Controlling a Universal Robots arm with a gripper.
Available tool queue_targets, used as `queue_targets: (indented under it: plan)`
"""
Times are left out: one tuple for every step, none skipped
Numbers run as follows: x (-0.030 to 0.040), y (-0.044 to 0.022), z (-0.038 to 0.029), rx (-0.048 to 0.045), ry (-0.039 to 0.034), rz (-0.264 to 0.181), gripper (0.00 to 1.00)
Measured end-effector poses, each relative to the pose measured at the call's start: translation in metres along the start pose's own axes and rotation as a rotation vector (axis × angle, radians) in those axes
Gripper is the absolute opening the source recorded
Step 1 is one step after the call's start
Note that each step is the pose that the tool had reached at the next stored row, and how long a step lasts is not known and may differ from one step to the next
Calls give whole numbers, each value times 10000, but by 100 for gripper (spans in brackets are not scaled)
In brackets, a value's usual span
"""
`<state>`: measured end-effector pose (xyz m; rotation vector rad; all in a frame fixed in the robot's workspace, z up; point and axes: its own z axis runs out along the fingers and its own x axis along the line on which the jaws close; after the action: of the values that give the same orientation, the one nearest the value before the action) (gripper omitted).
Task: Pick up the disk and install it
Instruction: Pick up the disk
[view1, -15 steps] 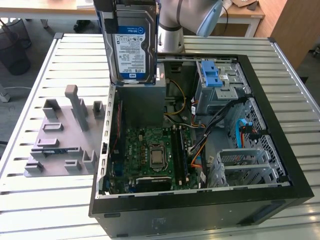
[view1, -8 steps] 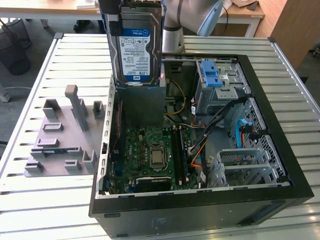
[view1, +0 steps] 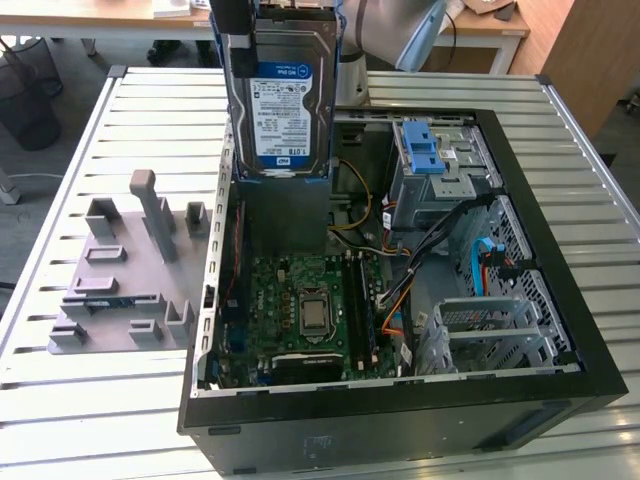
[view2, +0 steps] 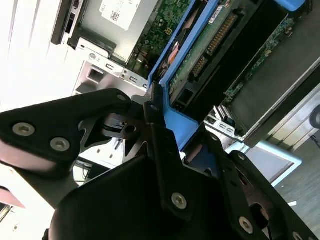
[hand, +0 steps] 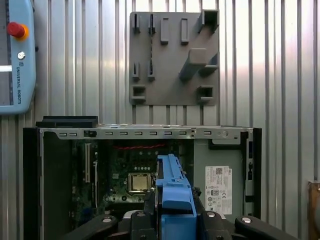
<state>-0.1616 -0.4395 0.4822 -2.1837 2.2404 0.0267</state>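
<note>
Disk (view1: 285, 95) hanging upright at 12 o'clock in the exterior view, label facing the camera, lower edge over the open computer case (view1: 400, 430). Being pinched by its blue frame (view2: 182, 125) between the jaws of the gripper (hand: 173, 205) (black fingers (view2: 160, 145) pressing on either side, in both wrist views). Lying at 9 o'clock from the case, apart from it, on the slatted table (view1: 100, 420): grey fixture plate (view1: 100, 275). Sitting at 6 o'clock inside the case: green motherboard (view1: 290, 300). Standing at 2 o'clock inside: grey metal cage (view1: 460, 165) carrying a blue latch (view1: 420, 148).
</note>
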Motion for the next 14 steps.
queue_targets:
  plan:
    - [8, -15, -1, -1, 0, 1, 36]
    - [16, -28, -1, -1, 0, 1, 36]
    - [25, -44, -1, -1, 0, 1, 36]
    - [33, -59, -1, -1, 0, 2, 36]
    - [41, -73, -1, -1, 0, 2, 36]
    - [49, -88, -2, -2, 0, 3, 36]
    - [57, -102, -2, -2, 0, 3, 36]
    - [65, -117, -2, -2, 0, 4, 36]
    - [73, -132, -2, -3, 1, 5, 36]
    - [82, -148, -2, -3, 0, 5, 36]
    - [89, -163, -2, -3, 0, 5, 36]
    - [97, -177, -3, -4, 0, 6, 36]
    - [105, -192, -3, -4, 1, 6, 36]
    - [112, -207, -3, -5, 0, 7, 36]
